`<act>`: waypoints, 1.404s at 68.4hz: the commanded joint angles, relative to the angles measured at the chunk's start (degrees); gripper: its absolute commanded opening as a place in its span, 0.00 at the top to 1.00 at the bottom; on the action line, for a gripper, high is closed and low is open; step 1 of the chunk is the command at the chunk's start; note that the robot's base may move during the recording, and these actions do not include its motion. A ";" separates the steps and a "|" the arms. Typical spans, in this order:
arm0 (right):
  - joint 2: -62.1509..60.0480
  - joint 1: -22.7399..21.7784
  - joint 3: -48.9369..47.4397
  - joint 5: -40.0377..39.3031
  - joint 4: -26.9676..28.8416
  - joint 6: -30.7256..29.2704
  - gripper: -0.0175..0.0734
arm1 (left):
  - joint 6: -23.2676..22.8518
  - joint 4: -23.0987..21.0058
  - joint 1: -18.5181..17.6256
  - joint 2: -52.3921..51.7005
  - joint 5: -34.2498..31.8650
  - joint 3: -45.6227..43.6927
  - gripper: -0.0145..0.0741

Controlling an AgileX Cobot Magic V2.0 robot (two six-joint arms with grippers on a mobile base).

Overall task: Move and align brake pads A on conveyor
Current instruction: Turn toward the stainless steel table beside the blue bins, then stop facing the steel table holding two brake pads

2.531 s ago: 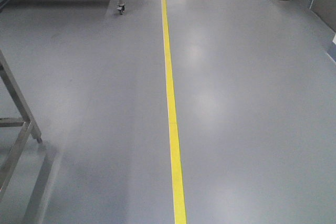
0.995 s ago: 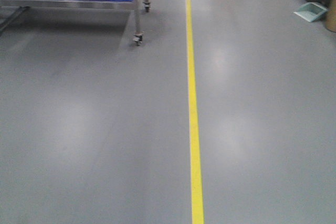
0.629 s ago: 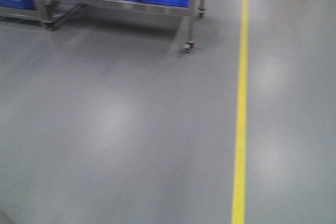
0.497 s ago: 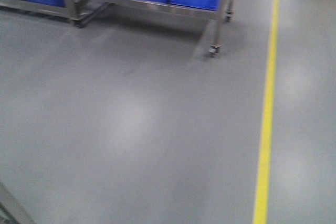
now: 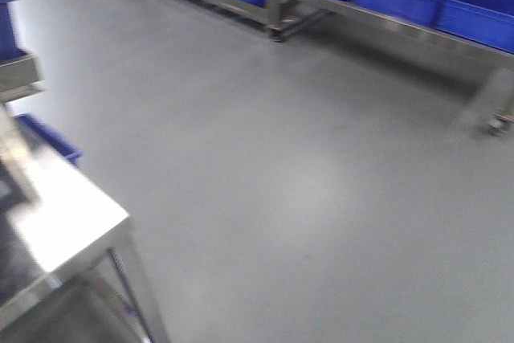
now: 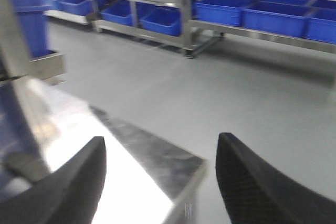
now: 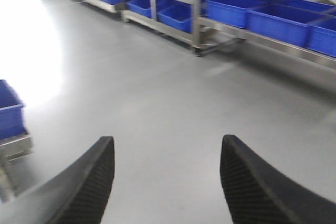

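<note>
A dark brake pad lies at the lower left of the left wrist view. The left gripper (image 6: 160, 148), jaws spread wide and empty, hangs over the corner of a shiny steel table (image 6: 136, 182). The right gripper (image 7: 167, 148), likewise parted with nothing between its fingers, faces bare grey floor (image 7: 157, 93) and racks of blue bins (image 7: 273, 19).

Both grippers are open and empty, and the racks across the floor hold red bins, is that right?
Not red: the right wrist view shows blue bins on the racks. The left gripper and right gripper are open and empty.
</note>
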 commanded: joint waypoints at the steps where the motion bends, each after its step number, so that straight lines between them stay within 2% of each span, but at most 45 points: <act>1: 0.70 -0.33 -1.45 -4.00 0.10 -0.14 0.34 | -0.04 -0.20 -0.19 0.54 -4.09 -1.49 0.35; 96: 0.70 -0.33 -1.45 -4.00 0.10 -0.14 0.34 | -0.04 -0.20 -0.19 0.54 -4.09 -1.49 0.35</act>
